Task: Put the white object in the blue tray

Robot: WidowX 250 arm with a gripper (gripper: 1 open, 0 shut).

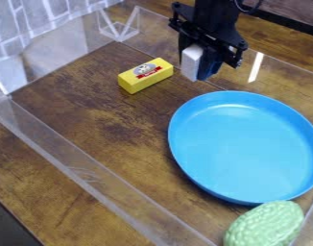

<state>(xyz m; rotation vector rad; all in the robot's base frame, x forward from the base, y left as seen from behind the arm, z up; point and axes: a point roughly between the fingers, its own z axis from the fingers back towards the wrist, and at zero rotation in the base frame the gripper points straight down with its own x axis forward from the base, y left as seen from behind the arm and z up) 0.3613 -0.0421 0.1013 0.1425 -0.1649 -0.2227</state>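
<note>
My gripper hangs above the table at the back, just beyond the far-left rim of the blue tray. It is shut on the white object, a small pale block held upright between the dark fingers and lifted off the wood. The blue tray lies flat at the right, a wide round dish with nothing in it. The block is above the table, not over the dish.
A yellow block with a label lies left of the gripper. A green bumpy oval sits at the front right by the tray's rim. Clear plastic walls edge the wooden table.
</note>
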